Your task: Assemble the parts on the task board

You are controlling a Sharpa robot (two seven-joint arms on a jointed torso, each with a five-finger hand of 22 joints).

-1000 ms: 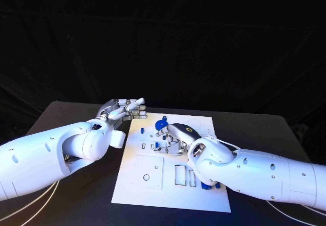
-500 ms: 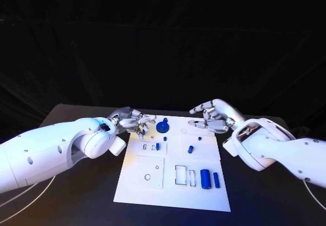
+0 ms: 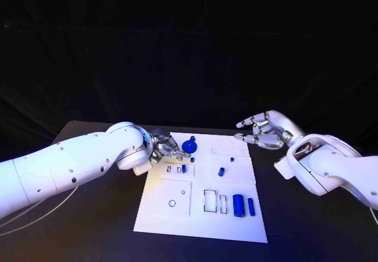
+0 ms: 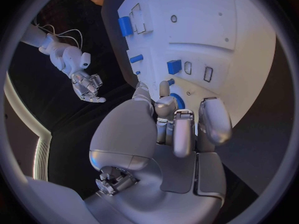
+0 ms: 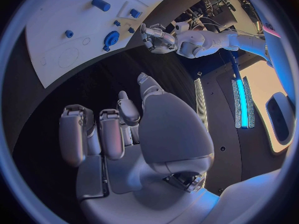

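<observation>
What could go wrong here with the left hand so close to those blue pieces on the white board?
1. The left hand hovers with curled fingers right beside the round blue disc-shaped part at the far end of the white rectangular task board; a clumsy close could knock it away.
2. The small blue block sits nearby and might get bumped.
3. The right hand hangs off the board's far corner, holding nothing, so it cannot steady the board.

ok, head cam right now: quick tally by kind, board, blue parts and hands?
task board: 1
round blue disc: 1
blue cylinders lying flat: 3
small blue pieces: 4
left hand plus right hand: 2
Total: 11 (the left hand's fingers may hide another small piece)
</observation>
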